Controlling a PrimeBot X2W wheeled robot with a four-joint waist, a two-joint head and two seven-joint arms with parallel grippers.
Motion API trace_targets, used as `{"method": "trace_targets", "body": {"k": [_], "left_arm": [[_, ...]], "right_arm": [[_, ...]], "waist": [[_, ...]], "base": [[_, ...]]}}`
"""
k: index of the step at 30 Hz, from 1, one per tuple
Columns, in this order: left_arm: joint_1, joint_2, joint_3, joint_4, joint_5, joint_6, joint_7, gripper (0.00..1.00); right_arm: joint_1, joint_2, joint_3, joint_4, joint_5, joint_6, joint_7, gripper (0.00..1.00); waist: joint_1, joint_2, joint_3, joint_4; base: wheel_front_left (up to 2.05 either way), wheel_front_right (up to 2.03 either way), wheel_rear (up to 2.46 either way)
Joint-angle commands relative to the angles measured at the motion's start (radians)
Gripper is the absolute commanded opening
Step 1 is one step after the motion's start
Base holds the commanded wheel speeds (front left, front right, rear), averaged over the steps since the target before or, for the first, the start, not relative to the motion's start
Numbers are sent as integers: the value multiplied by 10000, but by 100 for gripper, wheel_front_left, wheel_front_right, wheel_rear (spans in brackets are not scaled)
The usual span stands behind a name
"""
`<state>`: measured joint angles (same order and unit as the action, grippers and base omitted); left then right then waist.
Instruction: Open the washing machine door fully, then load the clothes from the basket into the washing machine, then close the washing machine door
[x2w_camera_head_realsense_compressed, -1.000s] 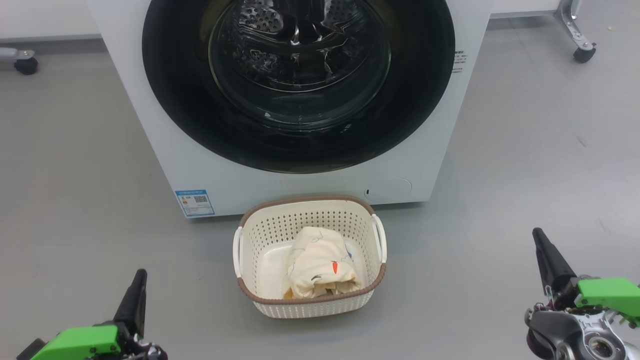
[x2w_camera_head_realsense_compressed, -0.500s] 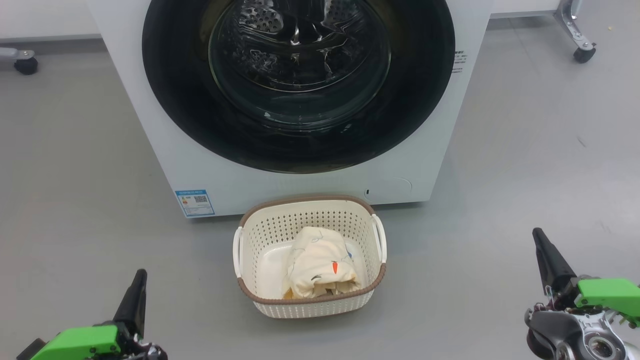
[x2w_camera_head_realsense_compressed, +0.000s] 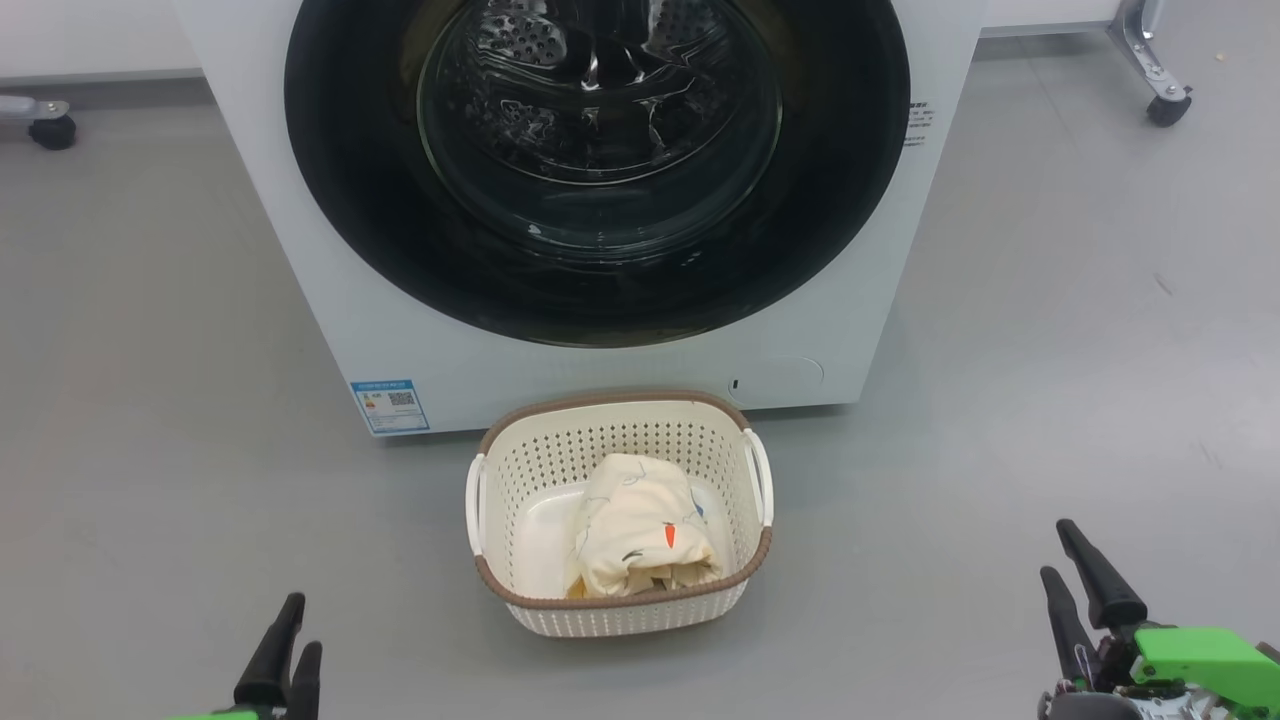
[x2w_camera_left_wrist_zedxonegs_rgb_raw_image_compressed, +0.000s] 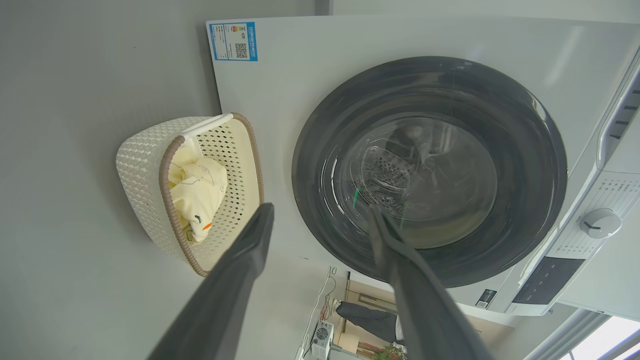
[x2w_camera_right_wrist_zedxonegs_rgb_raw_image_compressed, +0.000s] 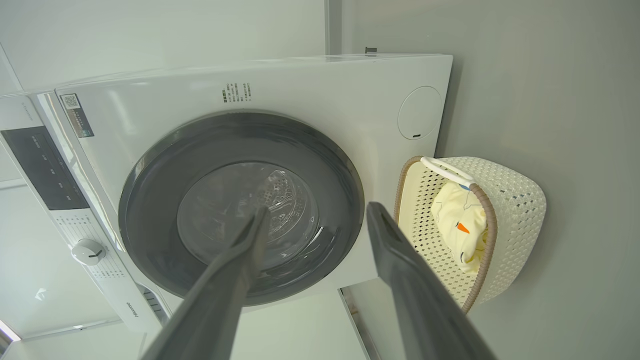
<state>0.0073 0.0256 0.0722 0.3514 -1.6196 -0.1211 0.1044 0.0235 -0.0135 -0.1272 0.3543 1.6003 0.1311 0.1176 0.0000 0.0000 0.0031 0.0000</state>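
The white washing machine (x2w_camera_head_realsense_compressed: 300, 260) stands ahead of me, and its washing machine door (x2w_camera_head_realsense_compressed: 600, 130), black-rimmed with a glass bowl, lies flush and closed. On the floor just before it sits the cream basket (x2w_camera_head_realsense_compressed: 620, 397), holding cream-yellow clothes (x2w_camera_head_realsense_compressed: 640, 525) with a carrot mark. My left gripper (x2w_camera_head_realsense_compressed: 303, 622) hangs open at the lower left, well short of the basket. At the lower right my right gripper (x2w_camera_head_realsense_compressed: 1054, 548) is also open. The left wrist view shows the left gripper (x2w_camera_left_wrist_zedxonegs_rgb_raw_image_compressed: 320, 206) spread and empty, facing the door (x2w_camera_left_wrist_zedxonegs_rgb_raw_image_compressed: 430, 170) and basket (x2w_camera_left_wrist_zedxonegs_rgb_raw_image_compressed: 145, 150). In the right wrist view the right gripper (x2w_camera_right_wrist_zedxonegs_rgb_raw_image_compressed: 317, 207) is likewise empty before the door (x2w_camera_right_wrist_zedxonegs_rgb_raw_image_compressed: 300, 150).
Caster wheels of other furniture stand at the far left (x2w_camera_head_realsense_compressed: 52, 130) and far right (x2w_camera_head_realsense_compressed: 1168, 105). A blue sticker (x2w_camera_head_realsense_compressed: 390, 405) and a round hatch (x2w_camera_head_realsense_compressed: 790, 375) mark the washer's lower front. Its control knob (x2w_camera_left_wrist_zedxonegs_rgb_raw_image_compressed: 600, 223) sits above the door. Grey floor lies on both sides of the basket.
Both grippers have gone from shut to open, and both have dropped lower in the head view. The washer, door, basket and clothes have not moved.
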Motion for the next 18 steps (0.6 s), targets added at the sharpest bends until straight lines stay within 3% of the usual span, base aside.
{"method": "trace_targets", "body": {"k": [1, 18], "left_arm": [[-496, 90, 21, -395, 46, -15, -62, 100], [-682, 184, -194, -676, 331, -27, -436, 100]], "right_arm": [[-521, -91, -49, -404, 0, 0, -45, 100], [-634, -295, -83, -679, -418, -1, -314, 100]], "waist": [[0, 0, 0, 1], [0, 0, -1, -11]], "base": [[0, 0, 0], [0, 0, 0]]}}
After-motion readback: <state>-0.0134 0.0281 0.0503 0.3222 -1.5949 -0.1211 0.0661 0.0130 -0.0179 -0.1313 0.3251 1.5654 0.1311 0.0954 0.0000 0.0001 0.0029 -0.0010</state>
